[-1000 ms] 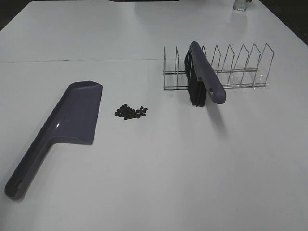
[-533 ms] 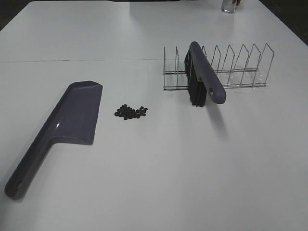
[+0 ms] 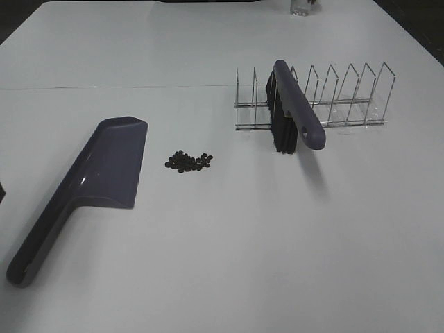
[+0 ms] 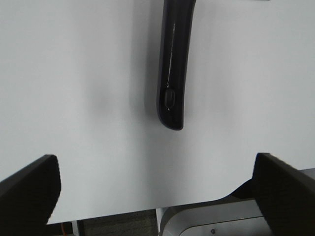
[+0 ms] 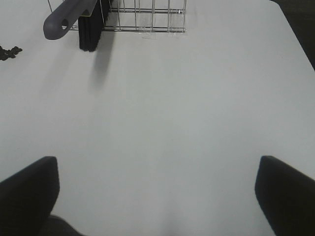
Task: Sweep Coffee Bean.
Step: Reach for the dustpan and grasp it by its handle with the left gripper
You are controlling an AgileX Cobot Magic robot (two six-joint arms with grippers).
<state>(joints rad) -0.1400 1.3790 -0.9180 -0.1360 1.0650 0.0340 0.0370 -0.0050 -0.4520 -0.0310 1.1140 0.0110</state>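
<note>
Though clustered, beans point(image 3: 189, 161) beyond right pincer point(image 5: 156, 172).

**White table, soft light, dark floor beyond**

A broad white table point(image 3: 222, 263) fills nearly the whole scene, matte and evenly lit, with soft shadows falling toward five o'clock. A thin dark seam point(image 3: 104, 88) crosses it from nine o'clock toward the middle. Dark floor point(image 3: 427, 31) shows past the far corners at ten and two o'clock. A clear glass point(image 3: 300, 7) stands at the far edge, near one o'clock.
</note>
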